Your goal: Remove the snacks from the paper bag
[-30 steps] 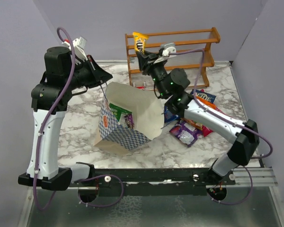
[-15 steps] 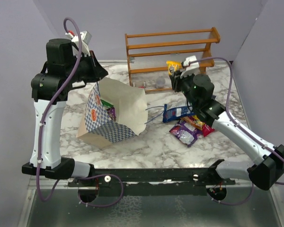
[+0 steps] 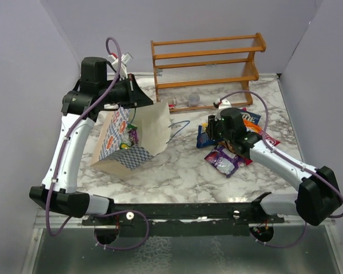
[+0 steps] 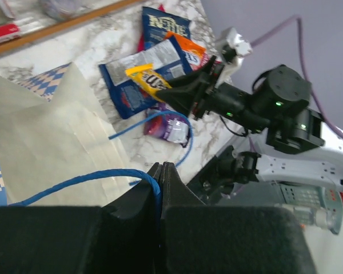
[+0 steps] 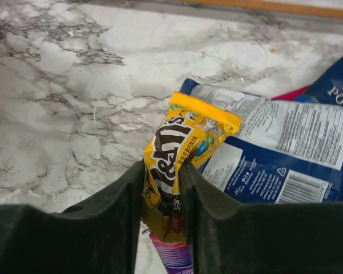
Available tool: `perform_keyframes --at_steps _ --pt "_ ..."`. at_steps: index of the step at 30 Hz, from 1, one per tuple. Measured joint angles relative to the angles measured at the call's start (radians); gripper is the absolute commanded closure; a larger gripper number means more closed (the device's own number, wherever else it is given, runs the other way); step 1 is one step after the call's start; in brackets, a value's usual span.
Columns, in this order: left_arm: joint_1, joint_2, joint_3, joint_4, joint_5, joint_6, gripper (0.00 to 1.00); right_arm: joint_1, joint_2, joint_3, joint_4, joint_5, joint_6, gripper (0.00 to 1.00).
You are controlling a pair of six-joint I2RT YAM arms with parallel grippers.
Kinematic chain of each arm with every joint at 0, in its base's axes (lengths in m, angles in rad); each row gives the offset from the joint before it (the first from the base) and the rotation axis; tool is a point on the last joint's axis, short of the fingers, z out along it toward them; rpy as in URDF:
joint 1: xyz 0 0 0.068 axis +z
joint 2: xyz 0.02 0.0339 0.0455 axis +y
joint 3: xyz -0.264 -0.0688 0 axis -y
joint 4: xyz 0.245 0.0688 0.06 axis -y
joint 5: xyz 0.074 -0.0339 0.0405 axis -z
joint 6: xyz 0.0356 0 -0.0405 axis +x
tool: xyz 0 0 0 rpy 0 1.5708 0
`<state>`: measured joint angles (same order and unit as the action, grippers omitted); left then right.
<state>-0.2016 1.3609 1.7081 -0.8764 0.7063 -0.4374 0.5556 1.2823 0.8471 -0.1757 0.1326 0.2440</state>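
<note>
The right gripper [image 5: 163, 171] is clamped on a yellow M&M's packet [image 5: 186, 142]. A second ago it held this high by the wooden rack [image 3: 206, 63]; it now has it low over the dark blue packet [image 5: 274, 160] in the pile, so release looks next. The left gripper [image 4: 162, 170], pinched shut on a blue cord handle [image 4: 86, 181], holds up the paper bag [image 3: 151, 125], which has shifted leftward. Packets [image 3: 130, 136] remain inside. The loose second handle [image 4: 134, 125] lies between bag and pile, a possible snag.
</note>
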Motion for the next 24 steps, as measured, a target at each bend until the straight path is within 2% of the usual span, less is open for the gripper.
perform_keyframes --at_steps 3,6,9,14,18,24 --pt "-0.039 -0.01 -0.022 0.045 0.029 -0.045 1.0 -0.019 -0.002 -0.032 -0.011 0.001 0.017 0.49" --pt "-0.083 -0.027 -0.032 0.099 0.047 -0.089 1.0 -0.028 -0.004 -0.054 -0.053 0.001 0.01 0.31" --pt "-0.116 -0.039 -0.033 0.134 0.058 -0.114 1.0 -0.03 -0.021 -0.055 -0.097 0.001 -0.024 0.26" --pt "-0.133 -0.054 -0.046 0.144 0.076 -0.129 1.0 -0.03 -0.069 0.027 -0.173 -0.056 -0.122 0.27" --pt "-0.133 -0.083 -0.087 0.127 0.081 -0.126 1.0 -0.031 -0.126 0.125 -0.158 -0.29 -0.229 0.27" --pt "-0.134 -0.093 -0.102 0.102 0.088 -0.126 1.0 0.003 -0.2 0.138 -0.086 -0.596 -0.322 0.32"
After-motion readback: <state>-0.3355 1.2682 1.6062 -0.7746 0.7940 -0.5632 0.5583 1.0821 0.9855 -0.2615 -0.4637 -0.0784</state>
